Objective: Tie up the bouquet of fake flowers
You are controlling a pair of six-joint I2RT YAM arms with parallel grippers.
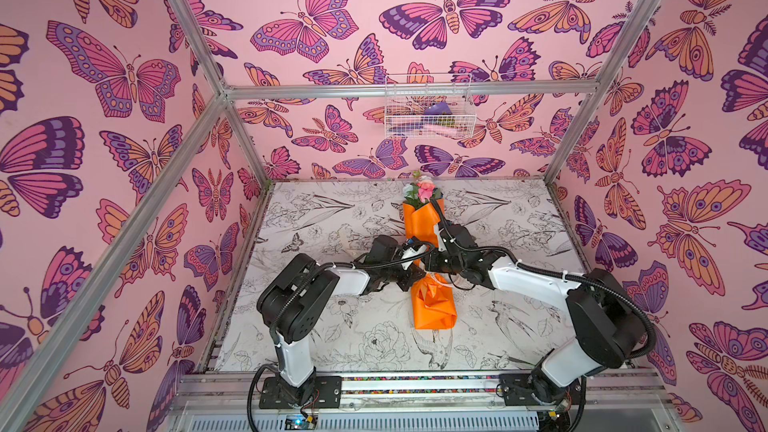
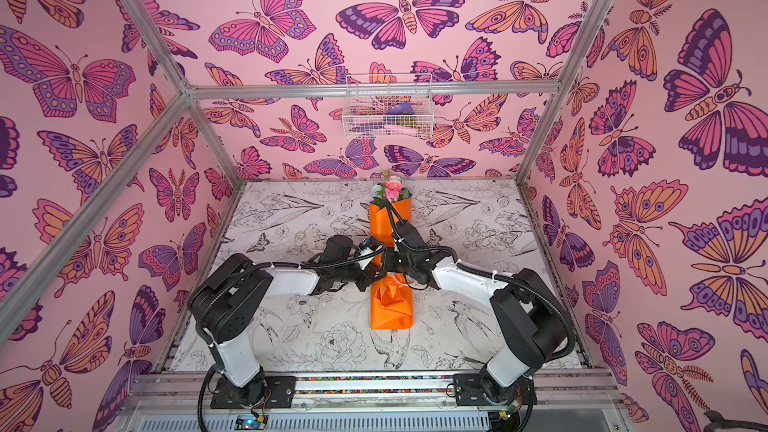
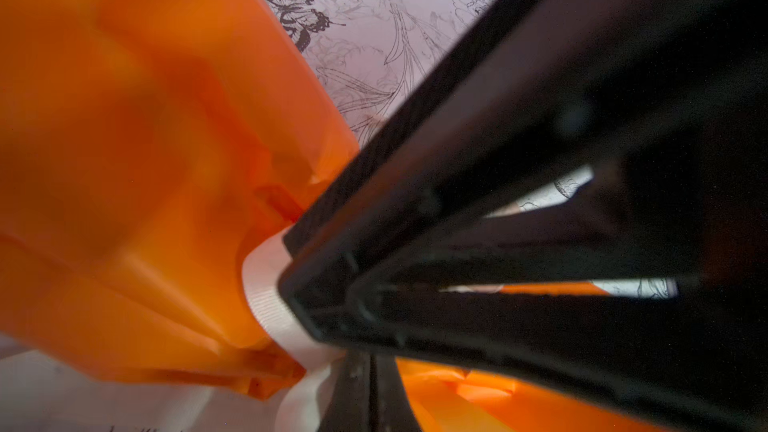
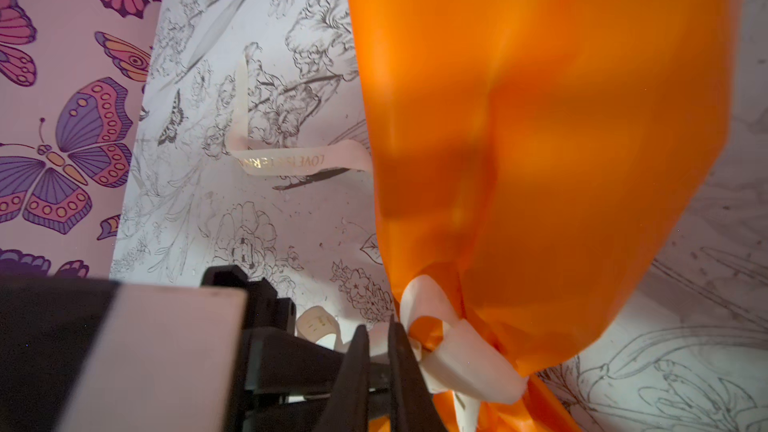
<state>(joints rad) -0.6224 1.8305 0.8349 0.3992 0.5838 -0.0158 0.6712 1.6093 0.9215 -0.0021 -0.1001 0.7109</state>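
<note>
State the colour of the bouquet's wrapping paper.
Bright orange wrapping paper, clearest in the right wrist view.

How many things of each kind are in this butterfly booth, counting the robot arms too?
Orange-paper bouquet of fake flowers: 1
Cream lettered ribbon: 1
White wire basket: 1
Black-and-white robot arms: 2
Total: 5, leaving out the basket's unclear contents.

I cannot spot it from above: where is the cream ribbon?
In the right wrist view the cream ribbon wraps the pinched waist of the bouquet at mid-table; its loose lettered end lies on the table, on the left arm's side.
</note>
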